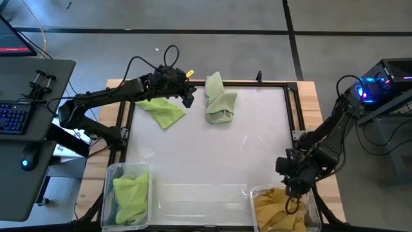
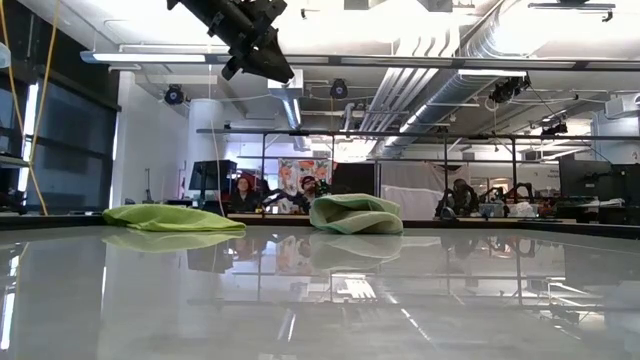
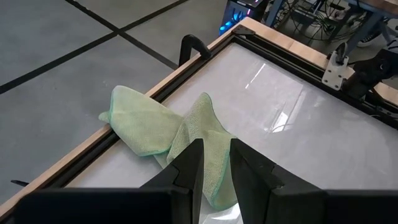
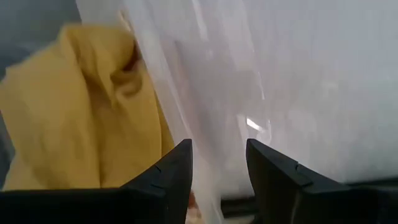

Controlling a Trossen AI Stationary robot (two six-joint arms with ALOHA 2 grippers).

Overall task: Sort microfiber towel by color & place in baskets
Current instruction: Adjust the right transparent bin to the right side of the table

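Two green microfiber towels lie on the far part of the white work surface: a flat bright green one (image 1: 164, 111) (image 2: 170, 217) and a bunched pale green one (image 1: 219, 103) (image 3: 186, 124). My left gripper (image 1: 188, 96) (image 3: 214, 158) hangs well above the surface between them, open by a narrow gap, holding nothing. Two see-through baskets stand at the near edge. The left basket (image 1: 111, 174) holds a green towel (image 1: 131, 193). The right basket (image 1: 309, 212) holds yellow towels (image 1: 277, 209) (image 4: 74, 112). My right gripper (image 1: 293, 193) (image 4: 217, 168) hovers open over the right basket's wall, empty.
A black frame (image 1: 293, 109) borders the work surface, with a black clamp (image 3: 193, 46) on its far edge. A desk with a keyboard (image 1: 13, 119) stands to the left, electronics (image 1: 380, 84) to the right. The middle of the white surface (image 1: 212, 154) lies bare.
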